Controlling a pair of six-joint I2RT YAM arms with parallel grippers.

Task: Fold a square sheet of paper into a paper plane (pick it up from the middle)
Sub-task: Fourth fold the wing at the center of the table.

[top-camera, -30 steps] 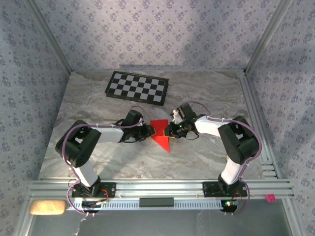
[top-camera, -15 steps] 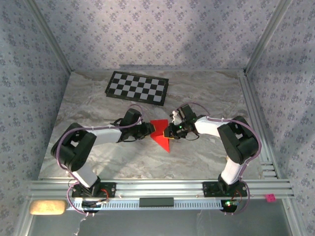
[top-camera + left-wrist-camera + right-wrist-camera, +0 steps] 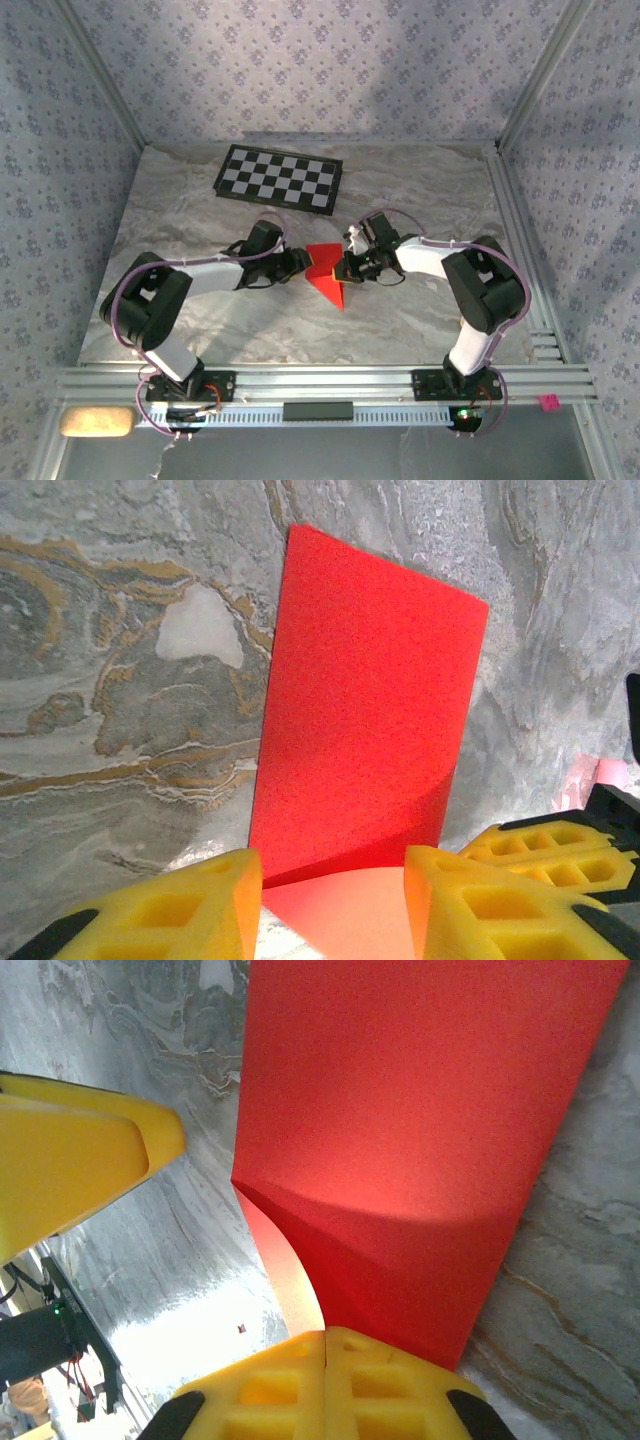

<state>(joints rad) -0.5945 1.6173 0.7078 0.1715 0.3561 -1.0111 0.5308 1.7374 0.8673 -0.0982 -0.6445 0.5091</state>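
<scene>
Top external view first, scanning from the left: the checkerboard (image 3: 280, 178) lies flat at the upper left of the marble table (image 3: 200, 320), well apart from the action. At centre frame the left gripper (image 3: 300, 265) noses in against the left edge of the square sheet of paper (image 3: 326, 277). The sheet sits red on the table in the middle of the frame, already creased, with a point aimed at the bottom edge. On to the left wrist view, and those yellow fingers (image 3: 160, 910) stand clearly apart at the bottom of the frame. A raised lip of the sheet shows in the gap between them, nothing gripped, while the rest runs flat up the frame as a long red panel. Further right, the right gripper (image 3: 346, 268) meets the sheet's right edge. Its wrist view shows the pads (image 3: 390, 1385) pressed together at the bottom centre, and the paper curls up into that seam, so it looks clamped on the sheet's near edge. Progress, as I read it: at least one fold is in, but there is no slim dart yet. The nose folds and a centre crease look to be in; the wing folds look to be ahead. As for containers, the sheet rests straight on the tabletop, in no tray or box.
</scene>
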